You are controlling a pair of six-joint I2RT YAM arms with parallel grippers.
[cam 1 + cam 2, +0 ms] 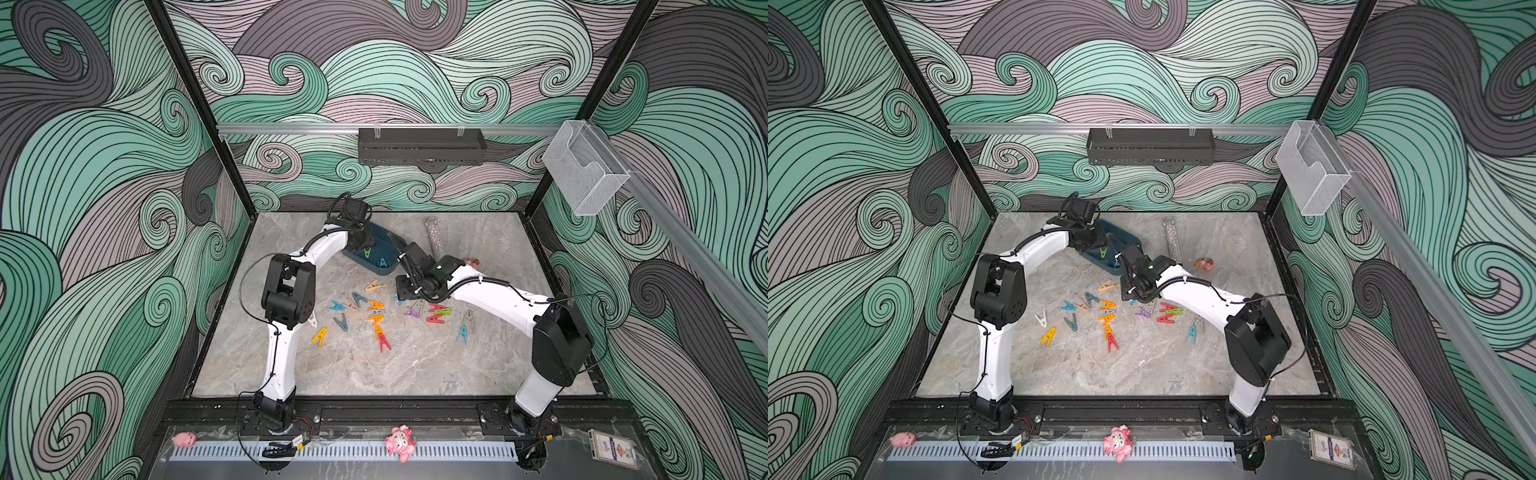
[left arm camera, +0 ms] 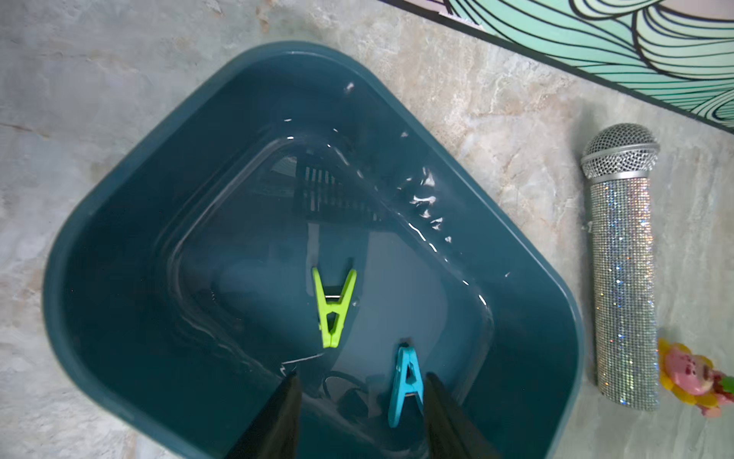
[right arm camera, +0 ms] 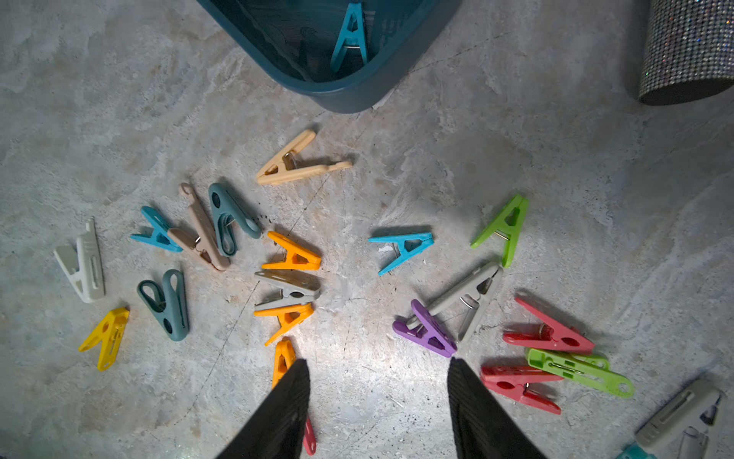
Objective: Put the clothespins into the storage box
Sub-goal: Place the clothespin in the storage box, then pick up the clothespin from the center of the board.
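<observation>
Jaws apart on both arms: left jaws over storage box [image 2: 119,246], far centre of bench [image 1: 332,374], blue clothespin [image 2: 406,363] and green clothespin [image 2: 330,336] lying inside; right jaws empty above scattered clothespins [image 3: 294,254]. Clothespins likely light, stiff, slippery; pinch across middle near spring.

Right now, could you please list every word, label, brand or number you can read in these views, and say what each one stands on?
No text is legible in any view.
Card at the front edge, in both top views: printed emblem and lines, too small and blurred to read.
Clothespins: no lettering visible.
Storage box: no label visible.
Glittery microphone: no brand visible.
</observation>
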